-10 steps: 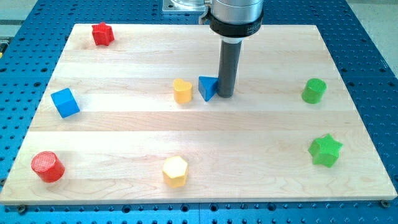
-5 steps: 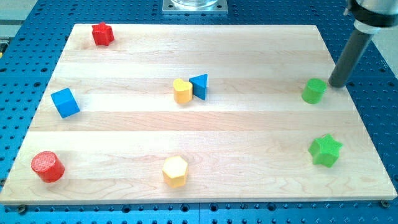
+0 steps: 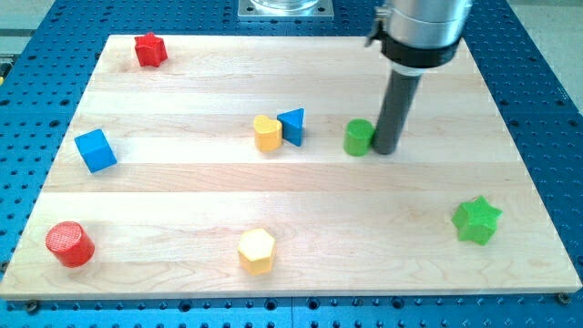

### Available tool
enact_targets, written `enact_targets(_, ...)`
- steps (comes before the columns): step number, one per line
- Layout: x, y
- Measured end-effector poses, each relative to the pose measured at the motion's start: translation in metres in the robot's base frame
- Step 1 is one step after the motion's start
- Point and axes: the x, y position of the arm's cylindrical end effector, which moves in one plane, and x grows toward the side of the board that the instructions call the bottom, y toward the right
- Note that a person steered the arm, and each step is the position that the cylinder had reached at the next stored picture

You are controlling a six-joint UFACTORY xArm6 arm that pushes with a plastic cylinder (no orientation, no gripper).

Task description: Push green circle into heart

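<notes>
We see a wooden board (image 3: 182, 196) lying on a blue table (image 3: 556, 118) full of little holes. A red star (image 3: 150, 49) sits near the board's top left corner. A blue cube (image 3: 96, 150) is by the view's left edge, and a red cylinder (image 3: 69, 244) stands near the bottom left corner. A blue triangle (image 3: 292, 126) is close to the middle (it lies flat). A yellow hexagon (image 3: 257, 251) is near the bottom edge. A green star (image 3: 476, 220) sits at the view's lower right.
</notes>
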Motion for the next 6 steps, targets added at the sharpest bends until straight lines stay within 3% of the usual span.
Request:
enact_targets(3,-0.021,-0.038)
enact_targets(5,0.039,-0.049)
enact_targets(6,0.038,-0.067)
